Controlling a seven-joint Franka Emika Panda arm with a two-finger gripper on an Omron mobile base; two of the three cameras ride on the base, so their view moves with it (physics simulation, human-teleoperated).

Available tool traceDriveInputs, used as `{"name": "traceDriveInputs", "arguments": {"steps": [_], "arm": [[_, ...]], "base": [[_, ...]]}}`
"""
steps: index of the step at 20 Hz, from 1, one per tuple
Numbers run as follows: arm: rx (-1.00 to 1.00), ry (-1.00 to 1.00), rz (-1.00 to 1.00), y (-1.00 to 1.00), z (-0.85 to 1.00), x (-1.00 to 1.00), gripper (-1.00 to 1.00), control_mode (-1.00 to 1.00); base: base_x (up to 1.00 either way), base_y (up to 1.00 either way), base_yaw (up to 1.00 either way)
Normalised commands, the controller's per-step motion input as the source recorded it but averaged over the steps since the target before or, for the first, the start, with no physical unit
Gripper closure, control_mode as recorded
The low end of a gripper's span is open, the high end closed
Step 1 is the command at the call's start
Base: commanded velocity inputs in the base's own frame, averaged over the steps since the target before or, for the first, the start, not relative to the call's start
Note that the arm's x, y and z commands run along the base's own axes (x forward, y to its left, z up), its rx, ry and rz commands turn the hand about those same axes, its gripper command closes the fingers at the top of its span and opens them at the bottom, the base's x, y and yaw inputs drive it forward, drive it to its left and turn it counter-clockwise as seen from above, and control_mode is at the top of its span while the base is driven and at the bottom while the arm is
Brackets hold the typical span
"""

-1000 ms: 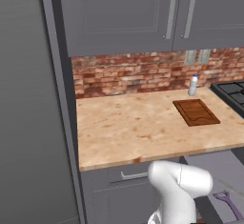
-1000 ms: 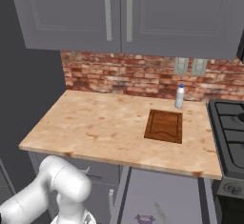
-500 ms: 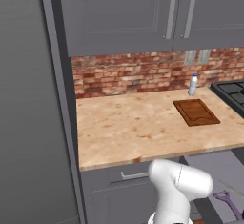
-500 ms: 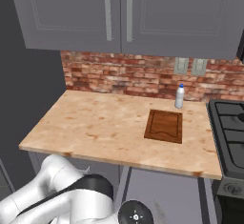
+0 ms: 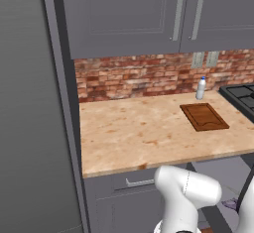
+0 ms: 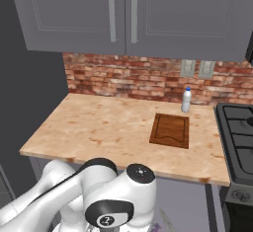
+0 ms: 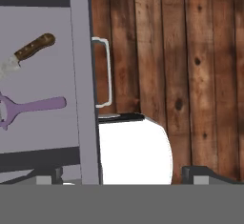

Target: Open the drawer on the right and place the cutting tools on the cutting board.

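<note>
Drawer [image 7: 43, 75] stood pulled open below the bench [image 5: 139, 133], and in the hand view we looked down into its plain grey inside, with the slim silver bar handle [image 7: 106, 70] on its front and the dark wooden floor [image 7: 181, 51] beyond it. Two cutting tools lay on the drawer bottom, apart from each other: a small knife with a brown handle [image 7: 28, 51] nearer the top of that view, tilted, and a peeler with a lilac-purple handle [image 7: 33, 107] under it, lying almost level. In the left base view we could see a little of the purple tool [image 5: 230, 204] low at the right, past the white arm. The cutting board [image 6: 170, 130] lay flat on the pale speckled bench, with nothing on it, and a small white bottle with a blue cap [image 6: 186, 100] stood upright just behind it, near the brick wall. At the right edge of the bench was the black stove [image 6: 239, 127]. A smaller grey drawer front with a silver handle [image 5: 141, 181] was closed under the bench edge. The hand [image 7: 124, 178] was above the drawer front; we saw its two dark tips low in the hand view, set well apart with nothing between them, so we took it as spread.
</note>
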Motion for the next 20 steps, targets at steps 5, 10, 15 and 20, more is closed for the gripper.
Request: {"name": "traceDriveInputs", "arguments": {"steps": [5, 10, 15, 20], "arm": [[0.0, 0.0, 0.0, 0.0, 0.0, 0.03, -1.0, -1.0], [0.0, 0.0, 0.09, 0.0, 0.0, 0.4, -1.0, -1.0], [0.0, 0.0, 0.37, -0.04, 0.0, 0.53, -1.0, -1.0], [0.01, 0.0, 0.49, -0.18, 0.0, 0.51, -1.0, -1.0]], "base": [[0.0, 0.0, 0.0], [0.0, 0.0, 0.0], [0.0, 0.0, 0.0], [0.0, 0.0, 0.0]]}}
